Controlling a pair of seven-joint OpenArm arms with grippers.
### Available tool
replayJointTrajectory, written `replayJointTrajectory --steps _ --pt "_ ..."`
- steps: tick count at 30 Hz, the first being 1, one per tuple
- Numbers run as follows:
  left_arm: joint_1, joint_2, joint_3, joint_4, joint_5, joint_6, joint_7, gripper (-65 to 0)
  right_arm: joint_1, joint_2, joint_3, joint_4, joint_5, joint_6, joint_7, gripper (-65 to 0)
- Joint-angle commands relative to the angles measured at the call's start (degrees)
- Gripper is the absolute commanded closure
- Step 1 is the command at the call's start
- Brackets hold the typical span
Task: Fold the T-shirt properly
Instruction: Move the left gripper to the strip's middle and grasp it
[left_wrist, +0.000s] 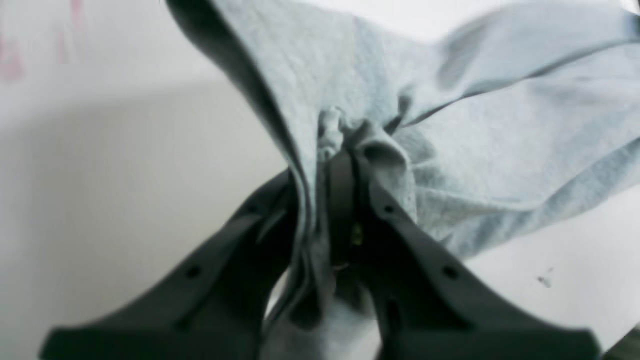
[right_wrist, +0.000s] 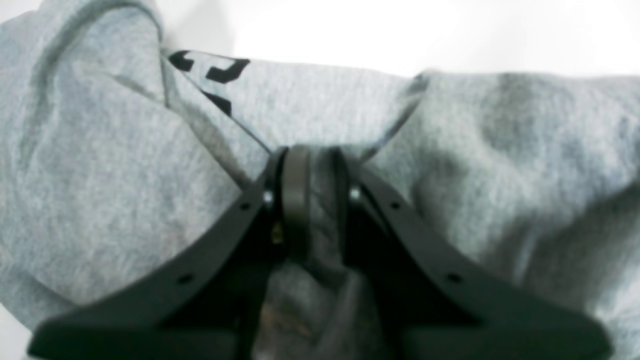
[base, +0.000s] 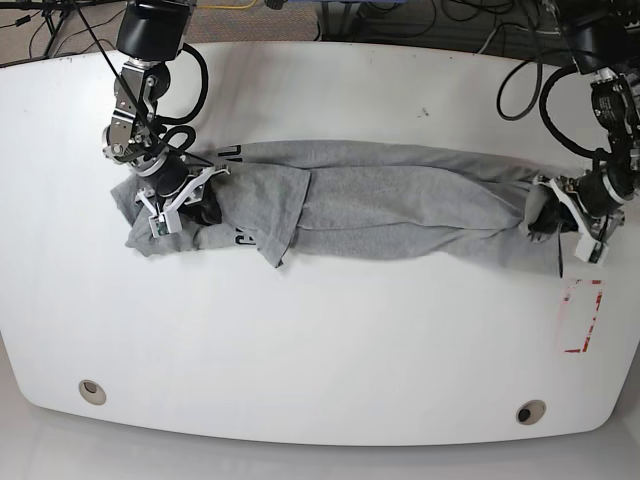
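T-shirt (base: 380, 215) fabric, heather grey and wrinkled, is seen once only, stretched as a long band across the middle of the white table (base: 320, 360). One garment, one table and two grippers are counted, along with one red-outlined marking (base: 580, 317) on the table at about 4 o'clock from the table's centre. The long axis of the T-shirt (right_wrist: 125, 175) is laid from 9 o'clock to 3 o'clock in the base view, with black lettering (right_wrist: 212, 70) visible near the 9 o'clock end. That end is bunched and pinched between the fingers of the right gripper (base: 178, 195), whose jaws are pressed together on a fold of cloth, as shown closely by the right wrist view. The opposite end, at 3 o'clock, is gathered in the left gripper (base: 548, 215), whose jaws are likewise clamped on a tuft of the T-shirt (left_wrist: 500, 140), the cloth being drawn out beyond its tips toward 1 o'clock in the left wrist view.
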Motion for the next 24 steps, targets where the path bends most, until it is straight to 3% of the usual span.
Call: replayJointTrajectory --steps 1,9,18,24 --pt "-0.8 -0.7 3.4 3.8 -1.5 -0.3 -0.9 -2.8 0.6 0.4 0.1 0.8 -0.3 -0.1 0.1 -8.7" --pt "-2.1 -0.2 14.0 10.2 -1.6 -0.3 -0.9 -2.8 0.6 0.4 0.1 0.8 -0.3 -0.1 0.1 -8.7" --pt "-5.5 7.0 20.1 10.3 -1.1 -0.3 -0.2 -2.8 0.7 0.4 0.0 0.8 -0.3 -0.1 0.1 -8.7" --pt "-8.7 9.8 24.0 8.0 -1.4 -0.3 1.8 -2.8 1.2 0.4 0.0 0.8 -0.3 -0.1 0.1 -8.7"
